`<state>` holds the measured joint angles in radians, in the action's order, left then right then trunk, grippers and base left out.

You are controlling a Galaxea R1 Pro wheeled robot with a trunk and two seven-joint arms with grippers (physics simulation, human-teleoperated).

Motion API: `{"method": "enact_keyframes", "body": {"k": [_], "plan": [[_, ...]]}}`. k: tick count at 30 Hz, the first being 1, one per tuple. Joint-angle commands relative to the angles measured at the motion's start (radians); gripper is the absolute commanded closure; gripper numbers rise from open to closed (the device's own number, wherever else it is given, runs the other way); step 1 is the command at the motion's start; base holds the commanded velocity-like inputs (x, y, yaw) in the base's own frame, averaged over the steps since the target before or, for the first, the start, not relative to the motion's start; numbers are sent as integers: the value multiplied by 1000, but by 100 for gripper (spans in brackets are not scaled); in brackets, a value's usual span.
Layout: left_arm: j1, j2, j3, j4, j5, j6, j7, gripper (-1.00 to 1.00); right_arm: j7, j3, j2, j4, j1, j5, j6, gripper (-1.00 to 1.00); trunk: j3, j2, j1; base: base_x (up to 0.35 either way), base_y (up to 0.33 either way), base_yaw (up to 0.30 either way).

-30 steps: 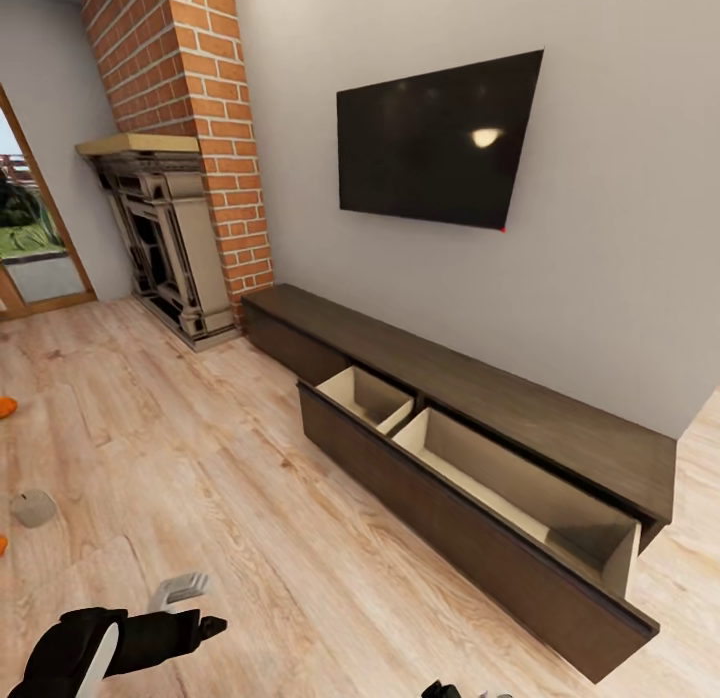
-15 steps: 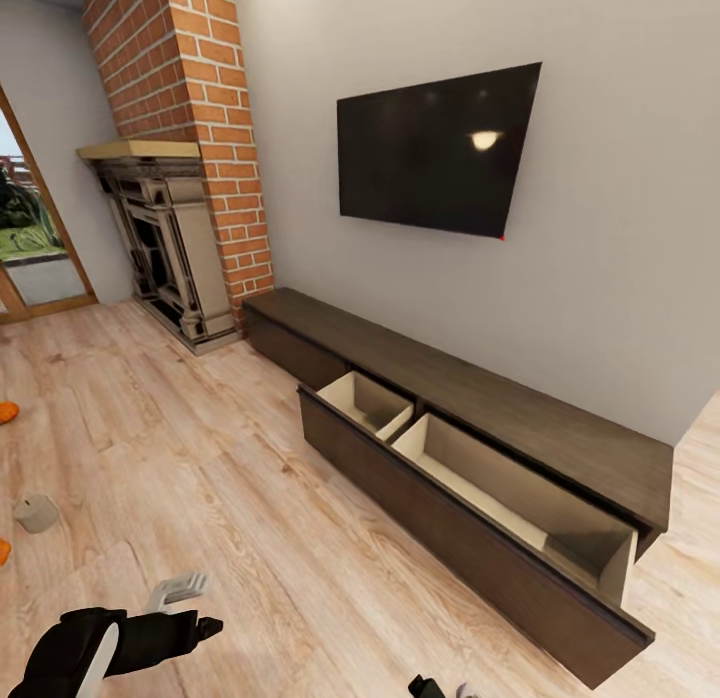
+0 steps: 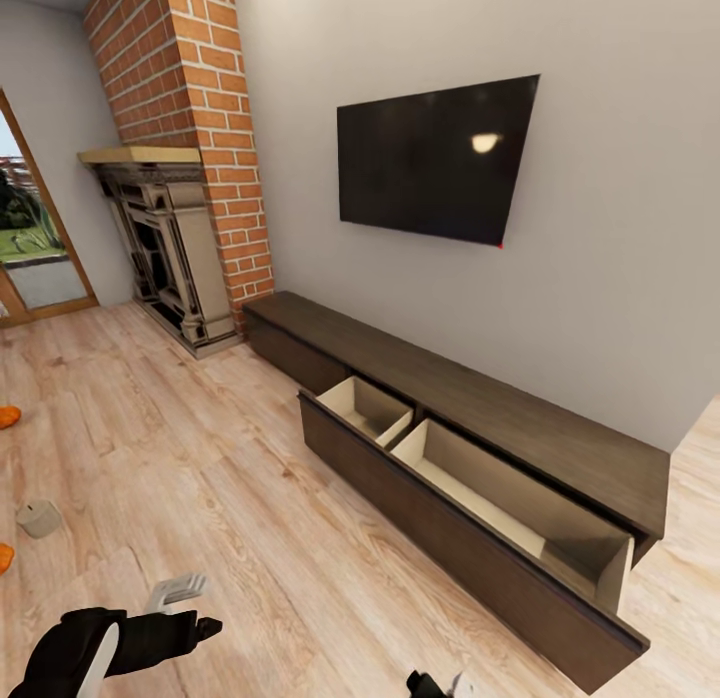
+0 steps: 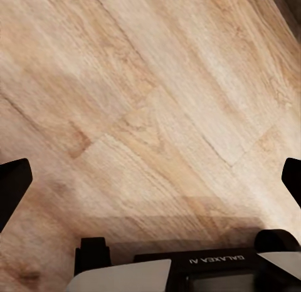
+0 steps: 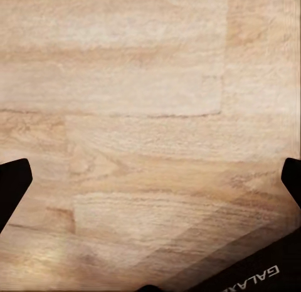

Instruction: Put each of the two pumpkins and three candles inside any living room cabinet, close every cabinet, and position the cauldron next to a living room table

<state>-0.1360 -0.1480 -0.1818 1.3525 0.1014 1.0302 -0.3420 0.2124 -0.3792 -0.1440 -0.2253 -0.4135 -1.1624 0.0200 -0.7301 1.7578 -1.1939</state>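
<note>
The long dark-brown cabinet point(image 3: 520, 418) runs along the grey wall, with its wide drawer point(image 3: 440, 513) pulled out; both pale compartments are empty. At the far left on the floor lie a beige candle point(image 3: 38, 518) and two orange pumpkins, one point(image 3: 6, 416) beyond it and one point(image 3: 3, 556) nearer, both cut by the frame edge. My left gripper point(image 3: 198, 606) hangs low at the near left, well apart from them, open point(image 4: 150, 179) over bare floor. My right gripper point(image 3: 440, 686) peeks in at the bottom edge, open point(image 5: 150, 179) over floorboards. The cauldron and the table are out of view.
A dark ornate fireplace point(image 3: 165, 248) under a brick chimney point(image 3: 190, 88) stands left of the cabinet. A black TV point(image 3: 435, 158) hangs on the wall above it. A glass door point(image 3: 30, 248) is at the far left. Wood floor point(image 3: 220, 458) spreads between me and the cabinet.
The whole picture has shifted slightly down, so the camera has moved. A little more of the right gripper shows at the bottom edge. Nothing was taken hold of or let go.
</note>
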Motion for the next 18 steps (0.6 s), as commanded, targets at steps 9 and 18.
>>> {"method": "enact_keyframes", "body": {"k": [9,18], "plan": [[-1,-1,-2,1,9,7,3,-100,8,-20,7,-6,-1,-6,-73,-100,27,-63,35,0,0,0],[-1,-34,-15,-7,10,7,0,-100,11,-23,0,-7,-1,-3,-72,-100,31,-70,39,0,0,214]]}}
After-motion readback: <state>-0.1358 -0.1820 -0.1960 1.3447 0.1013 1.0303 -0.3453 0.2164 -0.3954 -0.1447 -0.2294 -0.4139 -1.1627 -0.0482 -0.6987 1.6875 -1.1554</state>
